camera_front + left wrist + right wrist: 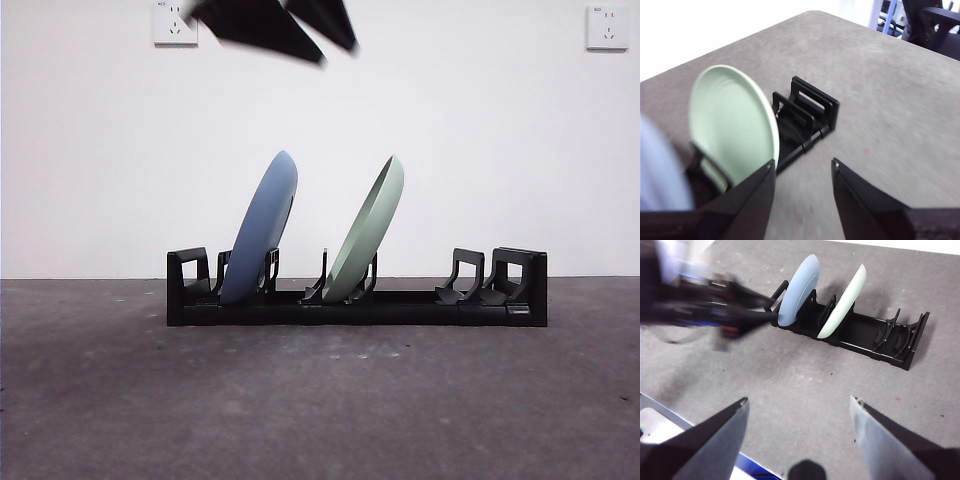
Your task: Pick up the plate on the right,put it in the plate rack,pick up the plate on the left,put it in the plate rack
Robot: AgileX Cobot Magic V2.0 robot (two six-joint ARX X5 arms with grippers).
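Note:
The long black plate rack point(400, 305) stands on the table and holds two plates, both leaning to the right. A blue plate point(262, 226) sits in its left slots and a pale green plate point(368, 228) near its middle. My left gripper point(802, 167) is open and empty above the rack, close to the green plate point(735, 122) and blue plate point(657, 170); its black tips point(275, 25) show at the top of the front view. My right gripper point(797, 402) is open and empty, high and well back from the rack point(865, 335).
The grey table point(320, 400) runs to a white wall with two sockets point(175, 22). The rack's right-hand slots point(470, 280) hold nothing. In the right wrist view the blurred left arm point(705, 305) crosses beside the blue plate point(799, 287).

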